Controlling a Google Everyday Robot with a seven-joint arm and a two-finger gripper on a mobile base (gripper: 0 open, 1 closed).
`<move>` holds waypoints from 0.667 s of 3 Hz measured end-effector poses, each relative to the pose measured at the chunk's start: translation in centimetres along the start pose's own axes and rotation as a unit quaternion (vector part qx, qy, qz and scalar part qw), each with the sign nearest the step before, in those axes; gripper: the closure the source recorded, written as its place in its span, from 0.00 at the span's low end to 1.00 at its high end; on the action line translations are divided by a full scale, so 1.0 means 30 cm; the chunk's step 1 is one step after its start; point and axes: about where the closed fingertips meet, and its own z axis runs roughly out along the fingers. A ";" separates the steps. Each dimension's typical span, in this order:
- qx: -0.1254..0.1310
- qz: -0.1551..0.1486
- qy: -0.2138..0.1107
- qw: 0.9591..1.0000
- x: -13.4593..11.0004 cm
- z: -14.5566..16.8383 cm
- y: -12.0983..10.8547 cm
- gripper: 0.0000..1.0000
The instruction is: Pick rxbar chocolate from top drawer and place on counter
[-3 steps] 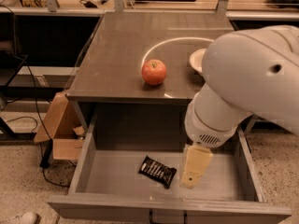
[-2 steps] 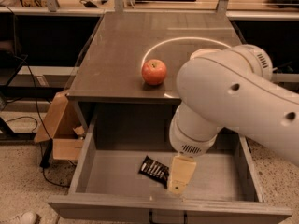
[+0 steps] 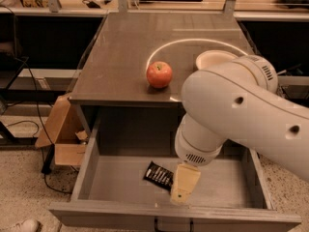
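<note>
You are looking down at the drawer (image 3: 116, 185), which is standing pulled out below the counter (image 3: 120, 47). Your arm (image 3: 241, 105) is reaching in from the right of the view and bending down into the drawer. The gripper (image 3: 181, 195) is hanging low inside it, close to the front panel (image 3: 106, 215) and about midway along it.

The bar (image 3: 157, 175) is lying flat and askew on the drawer floor. Its near end is sitting just beside the gripper, on the view's left of it, and you cannot tell whether the two are touching. You also cannot tell whether the gripper is released, clenched or grasping anything.

On the counter, an apple (image 3: 159, 74) is sitting near the front edge, by the bright ring reflection (image 3: 193, 41). A pale bowl (image 3: 212, 58) is showing partly behind the arm. A box (image 3: 60, 129) is sitting on the ground just left of the drawer.
</note>
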 end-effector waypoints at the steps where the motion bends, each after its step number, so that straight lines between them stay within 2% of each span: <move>1: 0.005 0.028 0.008 1.000 -0.043 0.077 -0.011 0.00; 2: 0.005 0.028 0.008 1.000 -0.043 0.077 -0.011 0.00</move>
